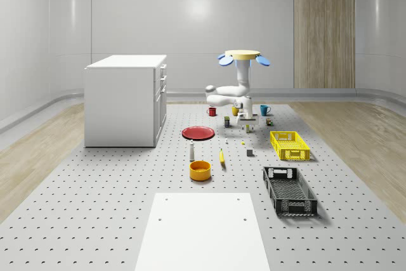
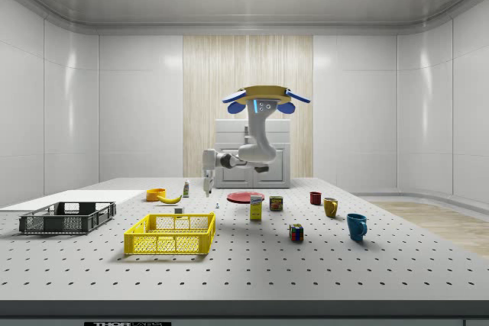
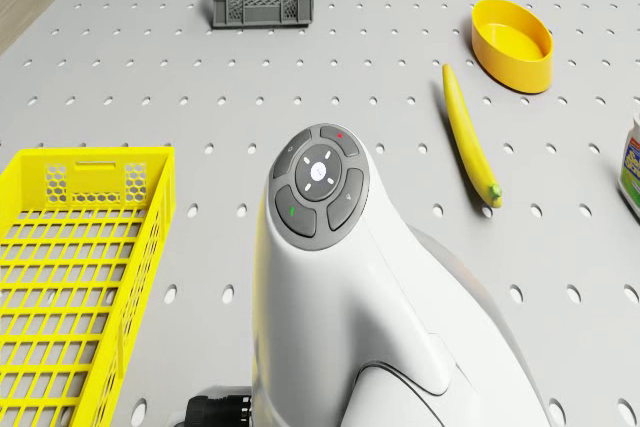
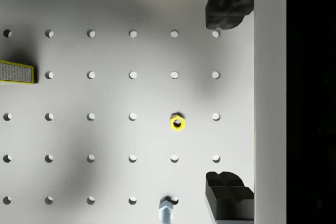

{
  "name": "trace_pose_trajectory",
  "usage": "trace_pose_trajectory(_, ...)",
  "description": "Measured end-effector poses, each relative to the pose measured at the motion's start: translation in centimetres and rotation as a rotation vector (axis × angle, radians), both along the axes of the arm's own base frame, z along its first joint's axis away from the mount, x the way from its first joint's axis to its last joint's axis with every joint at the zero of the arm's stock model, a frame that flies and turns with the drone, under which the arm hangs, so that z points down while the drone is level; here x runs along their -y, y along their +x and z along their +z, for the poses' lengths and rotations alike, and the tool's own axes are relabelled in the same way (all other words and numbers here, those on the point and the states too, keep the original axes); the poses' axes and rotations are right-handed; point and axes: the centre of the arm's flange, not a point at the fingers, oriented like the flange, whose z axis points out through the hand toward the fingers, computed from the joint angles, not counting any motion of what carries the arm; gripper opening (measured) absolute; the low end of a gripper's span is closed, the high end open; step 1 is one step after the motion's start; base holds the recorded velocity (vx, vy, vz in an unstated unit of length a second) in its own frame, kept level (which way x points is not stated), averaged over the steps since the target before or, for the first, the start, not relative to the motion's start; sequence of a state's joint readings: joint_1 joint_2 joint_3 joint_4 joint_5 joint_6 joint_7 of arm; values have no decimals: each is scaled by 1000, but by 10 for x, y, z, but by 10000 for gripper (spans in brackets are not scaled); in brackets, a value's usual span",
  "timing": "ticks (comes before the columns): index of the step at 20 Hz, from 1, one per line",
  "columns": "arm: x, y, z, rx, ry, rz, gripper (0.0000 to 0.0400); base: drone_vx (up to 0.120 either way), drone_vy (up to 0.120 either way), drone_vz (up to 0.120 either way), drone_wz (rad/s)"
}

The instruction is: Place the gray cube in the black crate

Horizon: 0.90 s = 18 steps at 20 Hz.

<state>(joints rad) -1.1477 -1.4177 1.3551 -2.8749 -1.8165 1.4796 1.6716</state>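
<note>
A: Where is the gray cube (image 1: 250,152)?

B: It sits on the perforated table (image 1: 114,220), just left of the yellow crate (image 1: 290,145) in the whole-scene view. The black crate (image 1: 289,190) lies further right, nearer the camera.

A: And the robot?

B: The drone (image 1: 243,57) hovers above the table's far part. Its gripper (image 4: 229,100) hangs over a yellow nut (image 4: 177,123), fingers apart and holding nothing.

A: How might the cube handle?

B: It is probably light, rigid and smooth. Two opposite flat faces would suit the grip.
</note>
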Motion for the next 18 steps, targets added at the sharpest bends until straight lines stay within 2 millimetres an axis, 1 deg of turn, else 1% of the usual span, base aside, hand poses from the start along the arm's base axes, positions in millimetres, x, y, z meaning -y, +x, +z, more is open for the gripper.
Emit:
trace_pose_trajectory(8,0,0,0,0,0,0,400,120,0,0,0)
trace_pose_trajectory(11,0,0,0,0,0,0,400,120,-80,0,0)
trace_pose_trajectory(15,0,0,0,0,0,0,400,120,0,0,0)
trace_pose_trajectory(17,0,0,0,0,0,0,400,120,80,0,0)
trace_pose_trajectory(18,0,0,0,0,0,0,400,120,0,0,0)
